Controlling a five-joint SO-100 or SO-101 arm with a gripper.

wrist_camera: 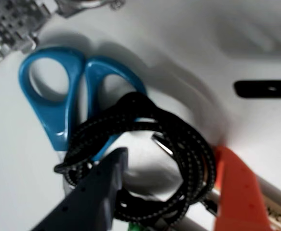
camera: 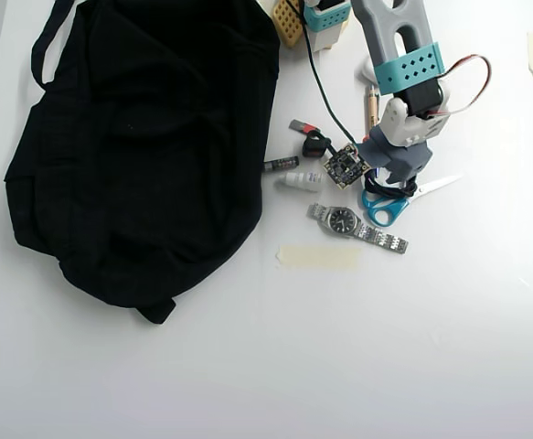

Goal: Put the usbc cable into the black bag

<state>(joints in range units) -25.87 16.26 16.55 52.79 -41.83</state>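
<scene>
One coiled black usbc cable (wrist_camera: 179, 159) (white-flecked braid) — gripper (wrist_camera: 174, 192) fingers astride it; grasp unclear.

Overhead looks straight down; wrist close on scissors (wrist_camera: 65, 98).

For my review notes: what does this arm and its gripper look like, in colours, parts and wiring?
In the overhead view the arm has grey links, a teal perforated band and a white wrist section with red and white wires looping beside it. A small black circuit board sits at the wrist. In the wrist view the gripper shows one dark blue-grey perforated finger and one orange finger.
</scene>
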